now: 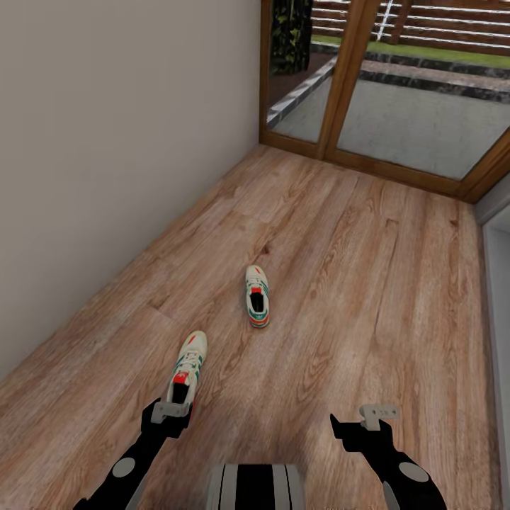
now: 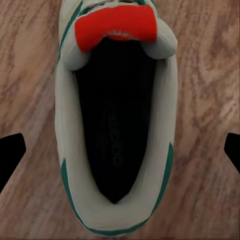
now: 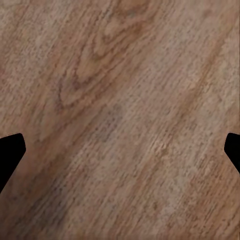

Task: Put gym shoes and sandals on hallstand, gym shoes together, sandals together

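Note:
Two white gym shoes with green stripes and red patches lie on the wood-plank corridor floor (image 1: 354,283). The farther gym shoe (image 1: 257,296) rests mid-floor. The nearer gym shoe (image 1: 187,368) lies just ahead of my left gripper (image 1: 167,418). In the left wrist view this shoe (image 2: 117,125) sits between the spread black fingertips (image 2: 11,152), its dark inside and red tongue facing the camera; the left gripper (image 2: 120,152) is open above it. My right gripper (image 1: 358,421) hovers open over bare floor (image 3: 120,120). The sandals and the hallstand are out of view.
A plain beige wall (image 1: 106,142) runs along the left. Wood-framed glass doors (image 1: 354,78) close the far end of the corridor. A pale white edge (image 1: 499,283) borders the floor at the right. My trunk (image 1: 255,487) shows at the bottom centre.

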Robot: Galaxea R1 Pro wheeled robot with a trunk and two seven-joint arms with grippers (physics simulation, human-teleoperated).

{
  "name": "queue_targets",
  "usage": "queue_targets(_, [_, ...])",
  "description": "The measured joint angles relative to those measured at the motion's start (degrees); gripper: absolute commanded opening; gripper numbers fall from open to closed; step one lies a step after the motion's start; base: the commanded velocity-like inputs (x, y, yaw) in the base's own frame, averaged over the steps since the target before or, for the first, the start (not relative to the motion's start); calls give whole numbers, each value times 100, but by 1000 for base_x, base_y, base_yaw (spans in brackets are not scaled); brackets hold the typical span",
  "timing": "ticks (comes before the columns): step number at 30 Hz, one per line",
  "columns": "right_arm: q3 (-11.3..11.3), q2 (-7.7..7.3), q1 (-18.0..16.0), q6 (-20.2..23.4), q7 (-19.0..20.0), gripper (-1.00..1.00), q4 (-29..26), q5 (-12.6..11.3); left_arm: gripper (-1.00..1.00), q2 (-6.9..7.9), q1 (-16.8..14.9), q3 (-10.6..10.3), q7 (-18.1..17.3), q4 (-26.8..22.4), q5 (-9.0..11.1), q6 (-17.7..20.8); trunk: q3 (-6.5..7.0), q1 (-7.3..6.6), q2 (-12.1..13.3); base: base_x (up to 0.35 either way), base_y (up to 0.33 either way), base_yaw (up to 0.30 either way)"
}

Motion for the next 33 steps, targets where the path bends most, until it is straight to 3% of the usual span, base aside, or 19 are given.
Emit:
queue_targets(18, [-4,0,0,0,0,100,0,0,100,8,0,5,0,0,0,0,-524,46,-24,0,0,0])
queue_targets(25, [0,0,0,0,0,100,0,0,100,9,0,9,0,0,0,0,-589,46,-24,0,0,0])
queue_targets(33, [3,7,0,0,0,100,0,0,100,9,0,9,0,0,1,0,-802,67,-35,0,0,0])
